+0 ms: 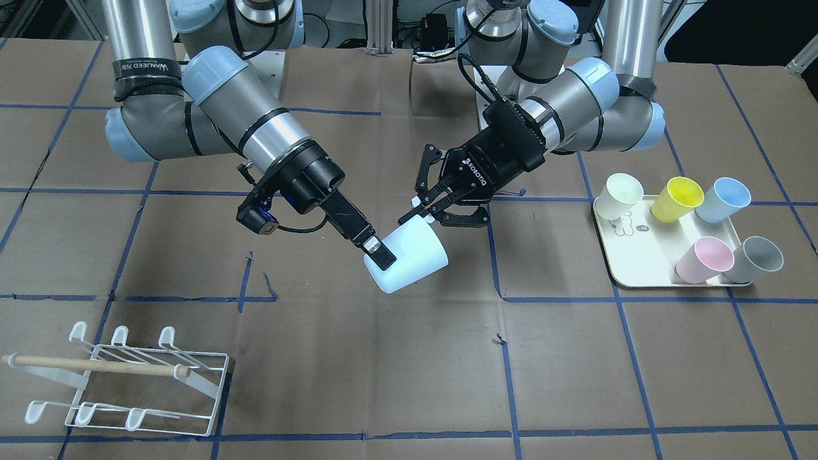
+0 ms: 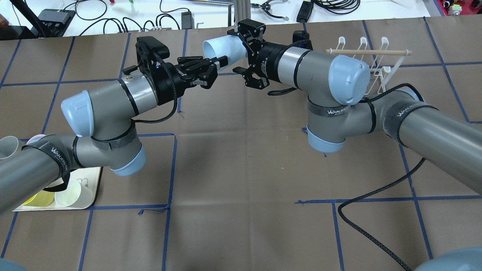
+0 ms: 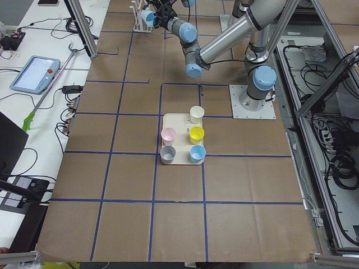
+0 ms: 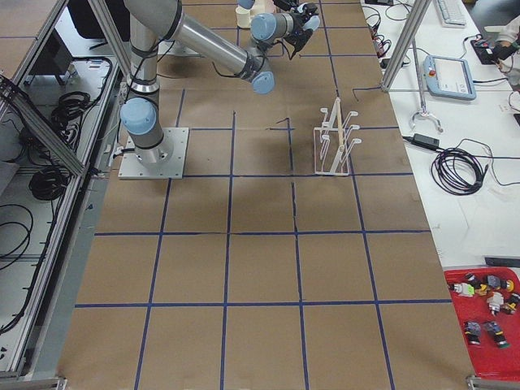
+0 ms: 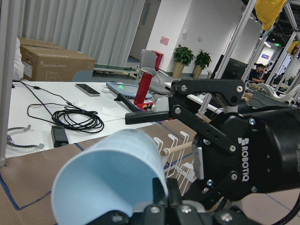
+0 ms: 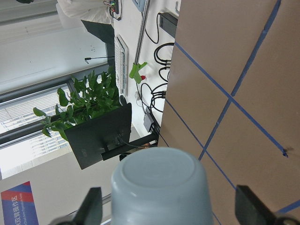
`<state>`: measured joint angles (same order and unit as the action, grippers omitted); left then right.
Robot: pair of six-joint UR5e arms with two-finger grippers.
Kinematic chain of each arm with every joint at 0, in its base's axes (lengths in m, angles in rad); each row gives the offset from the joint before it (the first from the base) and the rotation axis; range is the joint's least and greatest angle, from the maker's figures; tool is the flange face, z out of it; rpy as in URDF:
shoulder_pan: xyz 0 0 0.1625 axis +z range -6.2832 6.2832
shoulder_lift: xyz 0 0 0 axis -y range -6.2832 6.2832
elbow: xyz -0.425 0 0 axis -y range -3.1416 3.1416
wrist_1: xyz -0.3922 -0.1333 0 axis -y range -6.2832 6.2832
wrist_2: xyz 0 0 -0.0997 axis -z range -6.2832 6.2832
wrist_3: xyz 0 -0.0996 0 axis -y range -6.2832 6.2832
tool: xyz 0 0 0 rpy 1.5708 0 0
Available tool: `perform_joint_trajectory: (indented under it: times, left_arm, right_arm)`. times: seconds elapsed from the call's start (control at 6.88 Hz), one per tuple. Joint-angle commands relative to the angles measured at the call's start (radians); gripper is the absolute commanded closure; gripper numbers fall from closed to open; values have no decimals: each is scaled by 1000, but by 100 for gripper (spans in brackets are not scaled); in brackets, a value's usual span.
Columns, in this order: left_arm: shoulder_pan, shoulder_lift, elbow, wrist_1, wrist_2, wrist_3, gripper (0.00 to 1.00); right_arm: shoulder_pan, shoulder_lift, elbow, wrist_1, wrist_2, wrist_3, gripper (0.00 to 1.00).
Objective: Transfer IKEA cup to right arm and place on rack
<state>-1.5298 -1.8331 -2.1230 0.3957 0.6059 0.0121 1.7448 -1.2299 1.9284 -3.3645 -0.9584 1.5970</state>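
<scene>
Right arm [image 1: 255, 124], left arm [image 1: 569, 96]: silver-grey, pale blue caps [image 1: 212, 70], black lettered bands [image 1: 140, 67].

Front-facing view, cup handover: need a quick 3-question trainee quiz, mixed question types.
1. True or false: the right gripper is shut on the pale blue cup.
2. The left gripper pinches the cup at its: A) rim B) base C) mid-wall.
3. How many cups stand on the cream tray?
Key: 1 false, it is open around the cup's base; 2 A; 3 five.
</scene>
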Motion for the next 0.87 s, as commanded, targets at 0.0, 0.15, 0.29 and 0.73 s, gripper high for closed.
perform_joint_trajectory:
  times: [0.0, 0.15, 0.29, 0.73]
  left_arm:
    - [0, 0, 0, 0, 0, -3, 92]
    - [0, 2, 0, 0, 2, -14, 92]
    - [0, 3, 0, 0, 2, -14, 91]
    - [0, 6, 2, 0, 2, -15, 90]
  right_arm:
    - [12, 7, -11, 0, -6, 0, 1]
    - [12, 10, -14, 0, -6, 1, 1]
    - [12, 10, -14, 0, -8, 0, 5]
    - [12, 9, -15, 4, -10, 0, 21]
